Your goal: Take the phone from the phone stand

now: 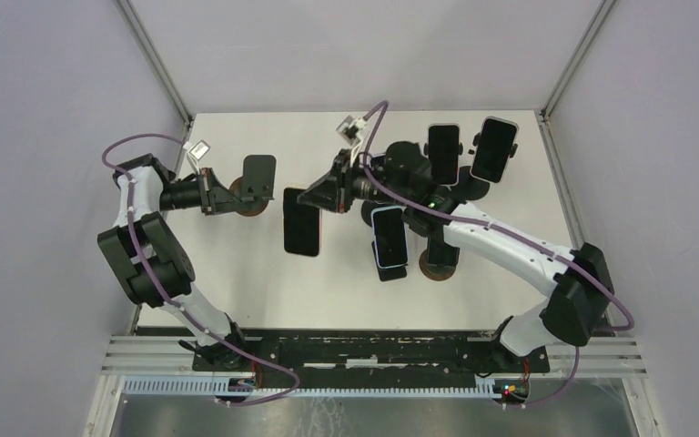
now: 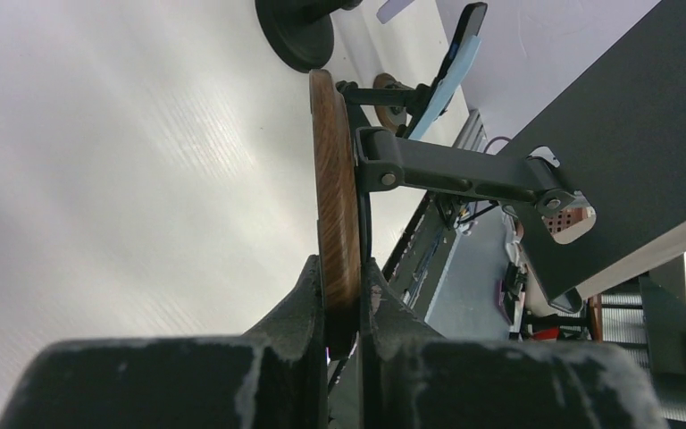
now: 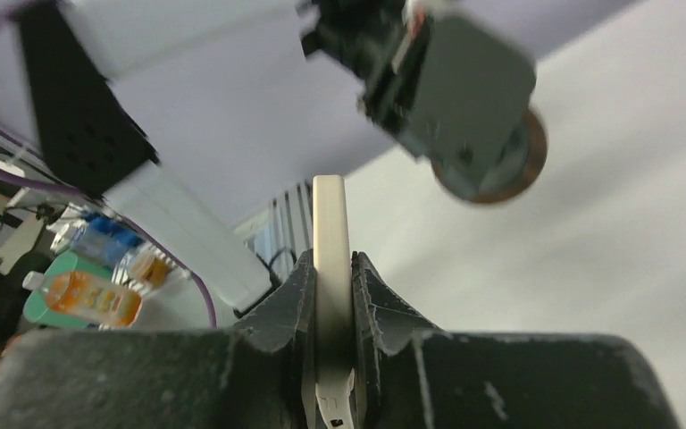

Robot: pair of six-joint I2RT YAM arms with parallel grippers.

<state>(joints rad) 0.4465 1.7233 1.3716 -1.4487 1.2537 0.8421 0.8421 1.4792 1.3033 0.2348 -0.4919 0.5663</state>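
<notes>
My right gripper (image 1: 320, 198) is shut on the phone (image 1: 302, 224), a dark-screened handset held in the air, apart from its stand. In the right wrist view the phone's pale edge (image 3: 330, 232) sits clamped between the jaws (image 3: 330, 264). My left gripper (image 1: 226, 196) is shut on the round wooden base (image 1: 251, 208) of the phone stand, whose dark holder plate (image 1: 259, 171) carries nothing. In the left wrist view the wooden base (image 2: 335, 197) stands edge-on between the fingers (image 2: 344, 270), with the stand's arm (image 2: 455, 170) and plate (image 2: 630, 143) beyond.
Several other phones sit on stands to the right: some near the middle (image 1: 389, 238) and two at the back (image 1: 443, 151) (image 1: 494, 147). A black stand base (image 2: 295, 31) and a blue-edged phone (image 2: 457, 61) show in the left wrist view. Frame posts border the table.
</notes>
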